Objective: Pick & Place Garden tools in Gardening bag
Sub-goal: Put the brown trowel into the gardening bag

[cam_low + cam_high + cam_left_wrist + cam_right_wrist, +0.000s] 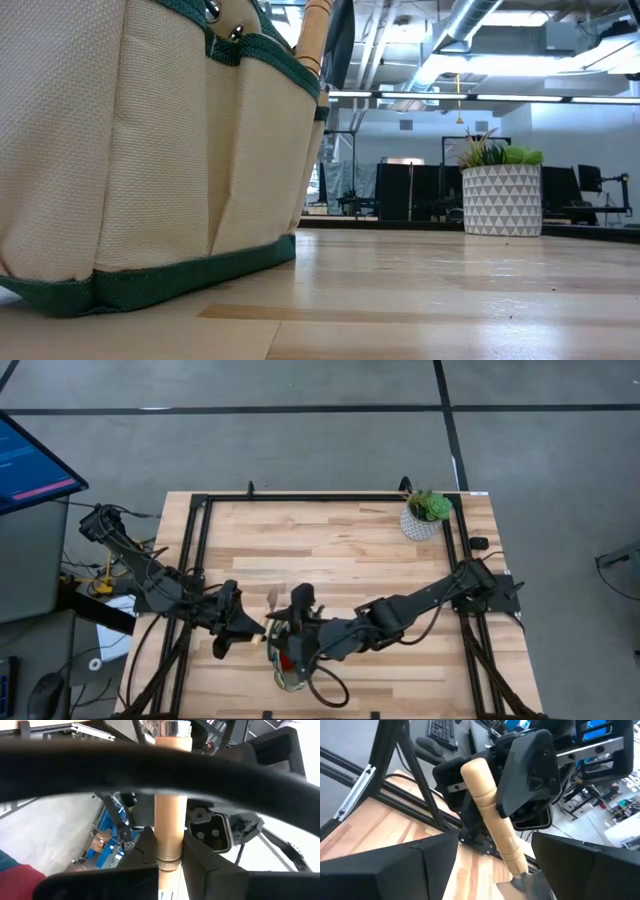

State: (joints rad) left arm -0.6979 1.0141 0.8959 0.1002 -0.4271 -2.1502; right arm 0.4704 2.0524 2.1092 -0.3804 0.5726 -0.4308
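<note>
The beige gardening bag (130,160) with green trim stands on the table near its front edge, and shows under both grippers in the high view (290,665) with a red item (285,660) inside. My left gripper (167,852) is shut on a trowel's pale wooden handle (490,815) above the bag. Another tool's handle sticks up, tilted, over the bag's rim in the low view (313,35). The trowel's blade end (525,882) points to the table's far side. My right gripper (492,875) is open, its fingers wide on either side of the trowel's lower handle; I see no touch. My left gripper pinches the trowel's wooden handle near its rounded free end (168,837) between its two fingers. The fingers (142,847) lie across the handle and come level from the table's left side. The trowel is tilted, its metal ferrule (172,727) and blade away from the fingers.
A green plant in a white patterned pot (425,515) stands at the far right corner, and also shows in the low view (500,195). The black frame rails (195,550) run along the table's left and right sides. Bare wood lies across the middle (330,550).
</note>
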